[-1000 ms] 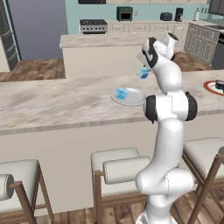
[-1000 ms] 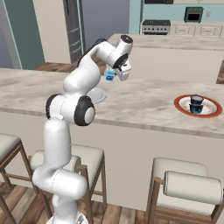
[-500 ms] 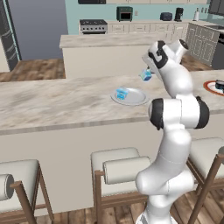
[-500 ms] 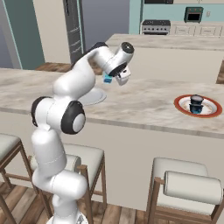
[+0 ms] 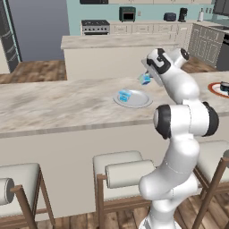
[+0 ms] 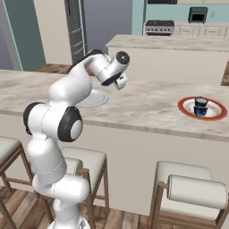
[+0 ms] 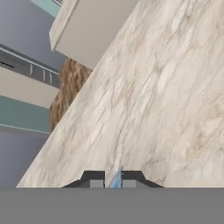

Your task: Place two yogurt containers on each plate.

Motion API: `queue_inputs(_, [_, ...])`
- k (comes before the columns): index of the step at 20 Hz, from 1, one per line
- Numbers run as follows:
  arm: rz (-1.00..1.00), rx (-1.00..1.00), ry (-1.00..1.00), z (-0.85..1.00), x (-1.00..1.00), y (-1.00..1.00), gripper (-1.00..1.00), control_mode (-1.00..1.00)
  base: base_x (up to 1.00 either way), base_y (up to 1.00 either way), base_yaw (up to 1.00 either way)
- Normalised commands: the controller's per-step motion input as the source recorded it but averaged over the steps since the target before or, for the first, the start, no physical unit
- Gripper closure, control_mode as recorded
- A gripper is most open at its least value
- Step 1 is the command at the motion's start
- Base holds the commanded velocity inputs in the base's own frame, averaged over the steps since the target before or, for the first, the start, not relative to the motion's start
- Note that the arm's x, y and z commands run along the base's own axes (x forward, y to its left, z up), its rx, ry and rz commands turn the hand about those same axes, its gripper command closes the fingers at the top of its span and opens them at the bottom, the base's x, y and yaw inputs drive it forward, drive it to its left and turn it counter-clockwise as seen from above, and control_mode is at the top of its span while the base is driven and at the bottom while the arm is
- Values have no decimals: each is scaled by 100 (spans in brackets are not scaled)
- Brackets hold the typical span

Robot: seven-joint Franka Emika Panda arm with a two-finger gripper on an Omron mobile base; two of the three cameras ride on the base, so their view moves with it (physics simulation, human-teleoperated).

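Above the marbled counter (image 5: 67, 105), behind the right side of the grey-white plate (image 5: 138, 101), the pincer (image 5: 146, 79) pinches a translucent blue yogurt cup (image 5: 144, 79).

The orange-rimmed plate (image 5: 222, 90) is cut off by the left base view's right edge. In the hand view, only a pale blue sliver of the light blue yogurt cup (image 7: 114, 180) shows between the tool's (image 7: 113, 178) fingertips.
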Motion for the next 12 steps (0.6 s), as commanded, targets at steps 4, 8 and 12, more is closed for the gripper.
queue_inputs(4, [10, 8, -5, 0, -4, 0, 100, -100, 0, 0, 0])
queue_inputs(8, [7, 10, -1, 1, 12, 0, 100, -100, 0, 0, 0])
queue_inputs(12, [21, 7, 0, 0, -18, -2, 100, -100, 0, 0, 0])
